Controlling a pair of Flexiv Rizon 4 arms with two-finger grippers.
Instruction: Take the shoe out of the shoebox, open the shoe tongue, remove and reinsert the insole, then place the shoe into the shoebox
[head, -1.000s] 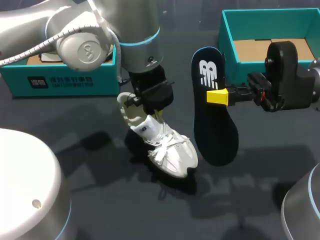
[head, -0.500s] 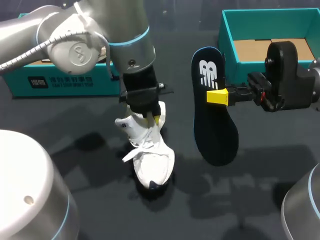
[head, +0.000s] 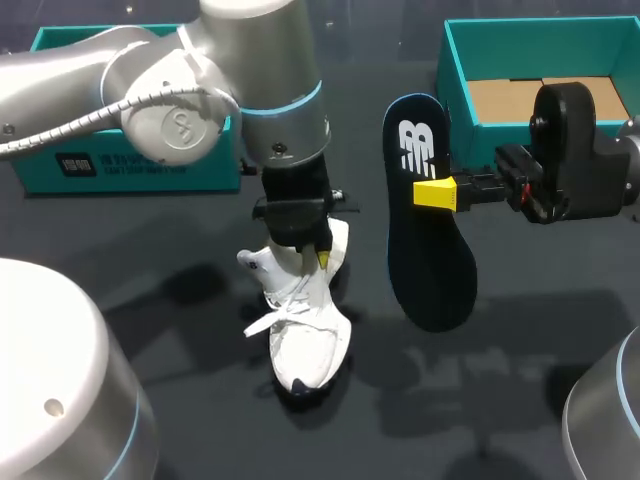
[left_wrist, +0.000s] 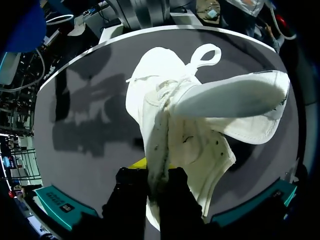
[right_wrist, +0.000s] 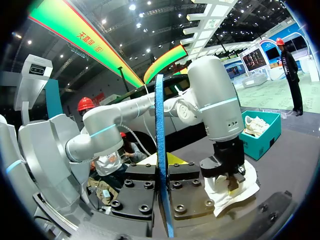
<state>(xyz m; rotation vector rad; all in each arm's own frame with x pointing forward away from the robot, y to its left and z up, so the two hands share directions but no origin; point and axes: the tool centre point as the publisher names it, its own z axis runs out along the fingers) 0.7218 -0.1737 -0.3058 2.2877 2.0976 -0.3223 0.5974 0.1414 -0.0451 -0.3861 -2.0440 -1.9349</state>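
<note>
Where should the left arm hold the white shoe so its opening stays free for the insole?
Probably the thin side wall of the collar, coming from above: the shoe rests toe down on the table with its opening upward. The left gripper is shut on that wall now, which leaves the mouth clear for the insole.

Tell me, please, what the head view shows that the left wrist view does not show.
Only the head view shows the dark insole, held upright in the air, with the right gripper shut on it, apart from the white shoe. Only the left wrist view shows the inside of the shoe from close: its pale lining and its wide opening. Both views show the shoe, the left gripper shut on its rim, and the dark table under it.
</note>
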